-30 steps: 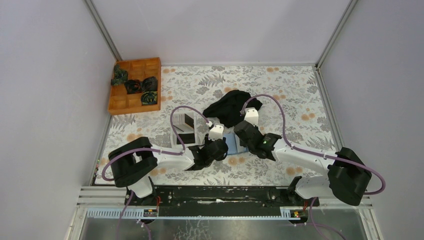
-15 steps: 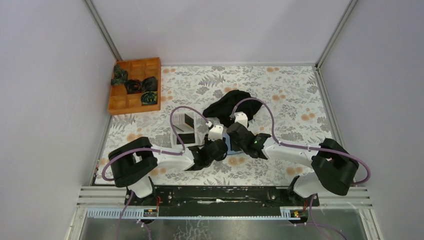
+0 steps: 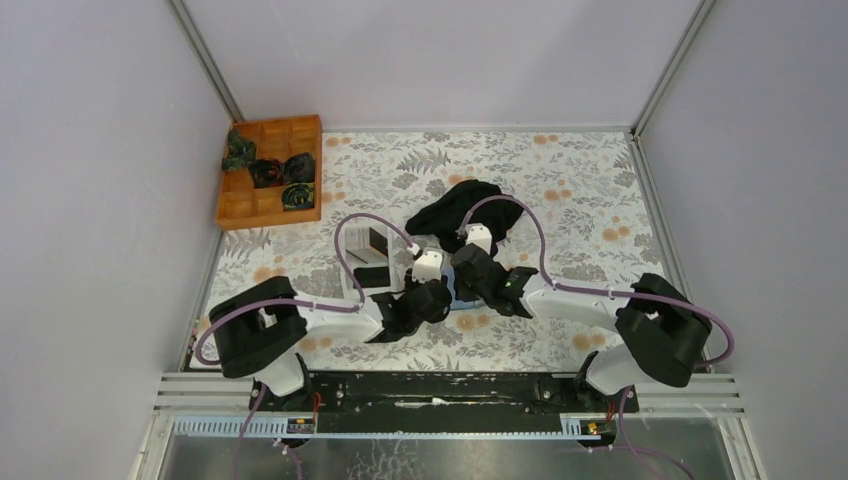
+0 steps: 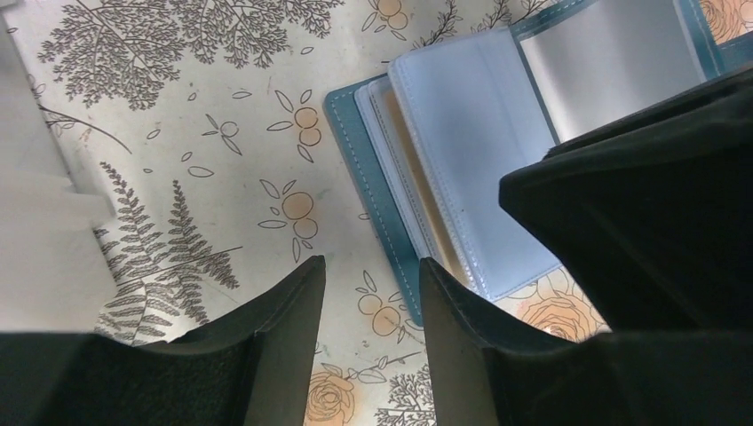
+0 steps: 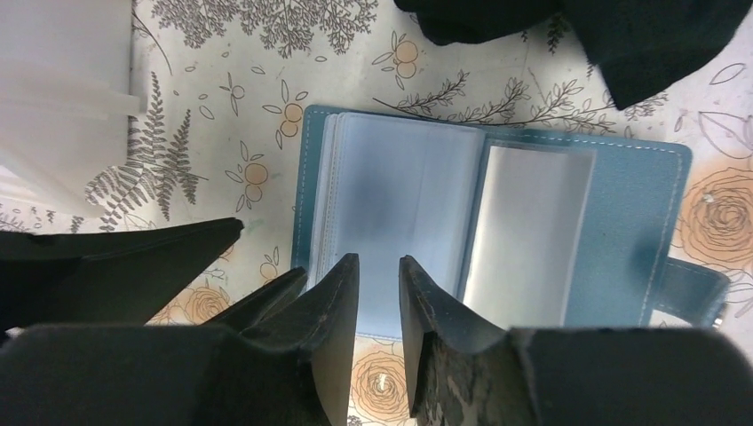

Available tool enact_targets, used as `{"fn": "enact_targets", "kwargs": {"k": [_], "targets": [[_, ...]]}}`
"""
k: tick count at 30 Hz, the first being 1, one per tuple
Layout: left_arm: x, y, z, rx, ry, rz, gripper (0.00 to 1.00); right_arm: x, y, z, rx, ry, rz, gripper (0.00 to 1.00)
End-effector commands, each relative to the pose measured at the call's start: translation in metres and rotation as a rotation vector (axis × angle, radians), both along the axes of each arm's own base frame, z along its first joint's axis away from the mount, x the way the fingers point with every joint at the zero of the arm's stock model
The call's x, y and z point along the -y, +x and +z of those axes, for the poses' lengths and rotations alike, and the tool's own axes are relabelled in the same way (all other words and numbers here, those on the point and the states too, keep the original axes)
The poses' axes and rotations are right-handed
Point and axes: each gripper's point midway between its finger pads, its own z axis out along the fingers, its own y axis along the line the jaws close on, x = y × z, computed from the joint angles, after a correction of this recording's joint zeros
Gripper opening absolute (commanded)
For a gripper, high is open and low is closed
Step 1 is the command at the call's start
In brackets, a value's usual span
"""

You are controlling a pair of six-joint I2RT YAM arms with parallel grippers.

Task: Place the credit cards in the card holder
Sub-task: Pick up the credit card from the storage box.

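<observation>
The card holder (image 5: 622,222) lies open on the floral table, teal outside with pale blue sleeves inside. A pale grey credit card (image 5: 528,235) sits in its right-hand sleeve. My right gripper (image 5: 377,266) hovers over the holder's left sleeves, open by a narrow gap with nothing between its fingers. My left gripper (image 4: 368,280) is open and empty at the holder's (image 4: 462,151) left edge, its right finger over the teal border. In the top view, a black card (image 3: 372,275) lies in the white tray (image 3: 352,262).
A black cloth (image 3: 465,212) lies just beyond the holder, also in the right wrist view (image 5: 622,35). The white tray's wall (image 4: 35,204) stands close on the left. An orange wooden box (image 3: 270,170) with dark rolled items sits at the back left.
My right arm has swung left and now sits over the card holder beside the left gripper. Its jaws have narrowed a little. The left arm has hardly moved.
</observation>
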Motion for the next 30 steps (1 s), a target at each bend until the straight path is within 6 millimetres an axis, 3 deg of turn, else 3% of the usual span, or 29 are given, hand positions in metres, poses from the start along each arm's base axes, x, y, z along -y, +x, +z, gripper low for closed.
{"fn": "enact_targets", "kwargs": {"k": [1,10,15,20,25,30], "targets": [[-0.008,-0.002,0.013,0.03,-0.023,0.026,0.51,-0.015,0.003,-0.003,-0.001,0.042,0.004,0.3],[-0.021,-0.004,0.024,0.044,-0.039,0.057,0.51,-0.015,-0.006,-0.047,-0.094,0.002,0.001,0.29],[-0.025,-0.002,0.04,0.068,-0.051,0.073,0.51,-0.015,-0.004,-0.037,-0.076,0.014,0.003,0.29],[-0.036,0.006,0.08,0.138,-0.064,0.12,0.51,-0.013,-0.001,-0.028,-0.057,0.006,0.002,0.29],[-0.069,0.02,0.116,0.221,0.007,0.239,0.68,-0.012,-0.001,-0.029,-0.056,0.005,0.003,0.31],[-0.097,0.042,0.129,0.178,0.055,0.303,0.79,-0.016,-0.002,-0.026,-0.055,0.017,0.016,0.31]]}}
